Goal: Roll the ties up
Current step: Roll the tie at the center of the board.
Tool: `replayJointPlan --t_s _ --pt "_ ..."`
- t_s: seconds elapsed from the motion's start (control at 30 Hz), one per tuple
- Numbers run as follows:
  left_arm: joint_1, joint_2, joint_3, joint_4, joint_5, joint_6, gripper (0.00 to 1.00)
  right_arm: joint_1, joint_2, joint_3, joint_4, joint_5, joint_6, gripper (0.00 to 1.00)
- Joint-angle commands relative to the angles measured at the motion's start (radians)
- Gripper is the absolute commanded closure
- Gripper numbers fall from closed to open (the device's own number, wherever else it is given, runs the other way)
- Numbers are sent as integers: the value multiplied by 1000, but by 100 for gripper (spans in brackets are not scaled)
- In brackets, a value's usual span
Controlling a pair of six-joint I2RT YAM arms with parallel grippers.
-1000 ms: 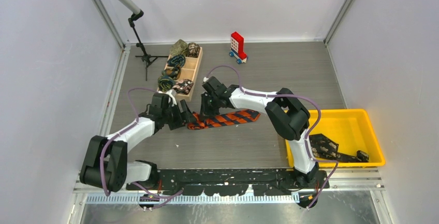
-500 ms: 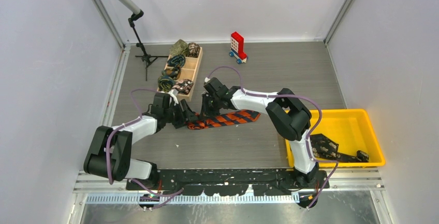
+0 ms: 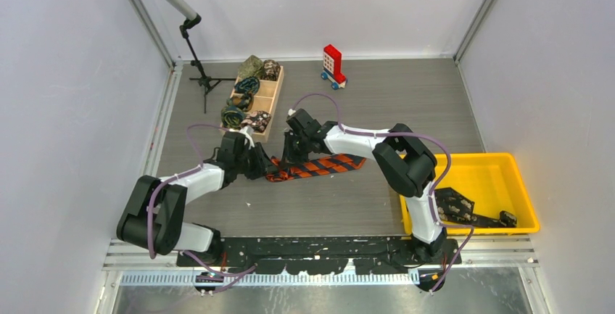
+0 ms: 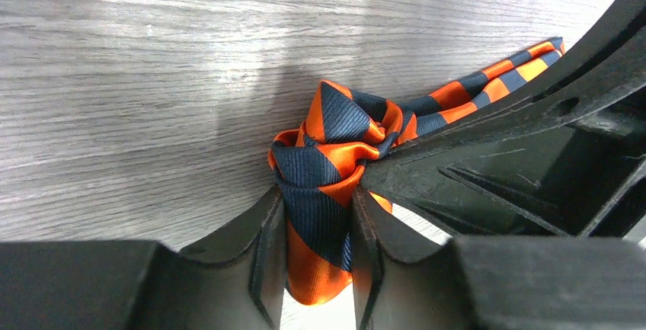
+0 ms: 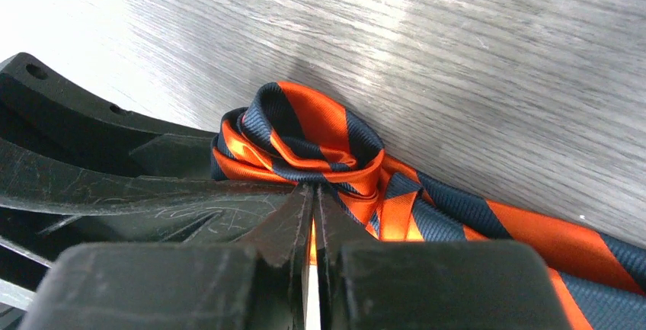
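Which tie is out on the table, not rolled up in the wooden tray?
The orange-and-navy striped tie, held at its rolled end by the left gripper and right gripper; other ties sit coiled in the tray.

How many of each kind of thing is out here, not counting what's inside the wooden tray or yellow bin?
White-and-black robot arms: 2
Orange-and-navy striped fabric necktie: 1
Wooden compartment tray: 1
Yellow plastic bin: 1
Red-and-white toy block on blue wheels: 1
Black tripod stand: 1
Total: 7
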Motion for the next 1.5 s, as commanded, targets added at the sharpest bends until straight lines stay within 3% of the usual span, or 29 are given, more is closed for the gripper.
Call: replayJointPlan --t_s 0.0,0.1,0.27,0.4,0.67,0.97,1.23,1.47 --pt "-41 14 5 -45 -42 8 71 10 -12 -23 -38 45 -5 90" --pt "-52 -5 22 -88 -76 20 76 9 -21 -5 -52 48 -13 90" --pt "-87 -33 66 -190 -163 51 79 8 -53 39 -82 48 -31 71" --pt "-131 -59 123 -306 -272 78 79 8 -94 57 -98 56 -33 66" --pt "-185 -86 188 -421 -425 107 81 7 -125 28 -82 52 -9 73" --pt "-219 -88 243 -485 -525 122 81 32 -53 35 -8 -7 44 81" --pt "-249 -90 290 -557 -627 169 82 39 40 103 15 -49 55 83" --pt "-294 -52 331 -621 -761 204 82 6 -21 57 12 -42 36 83"
